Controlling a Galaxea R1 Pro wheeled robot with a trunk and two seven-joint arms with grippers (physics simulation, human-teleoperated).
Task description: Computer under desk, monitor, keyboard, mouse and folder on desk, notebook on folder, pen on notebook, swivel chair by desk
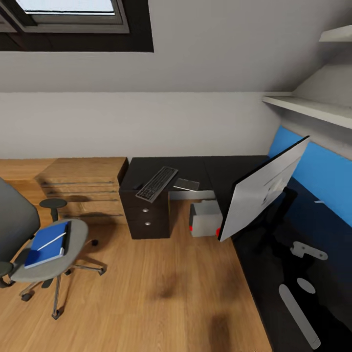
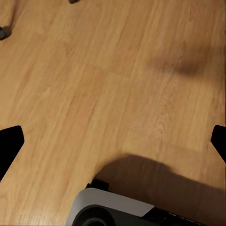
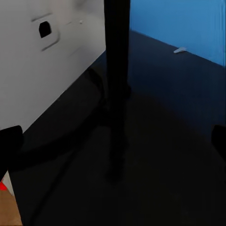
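Wooden floor [image 2: 94, 94], end effector [image 2: 113, 141] fingers [image 2: 10, 141] spread, robot base [image 2: 117, 209] below

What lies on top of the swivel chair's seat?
On the swivel chair seat lies the blue folder, with the white pen on top. The seat beneath the folder is covered.

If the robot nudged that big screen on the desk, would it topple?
Possibly. The monitor is a broad flat panel on one thin stand, so it looks top-heavy. It stands close to the desk edge, so a push there seems risky.
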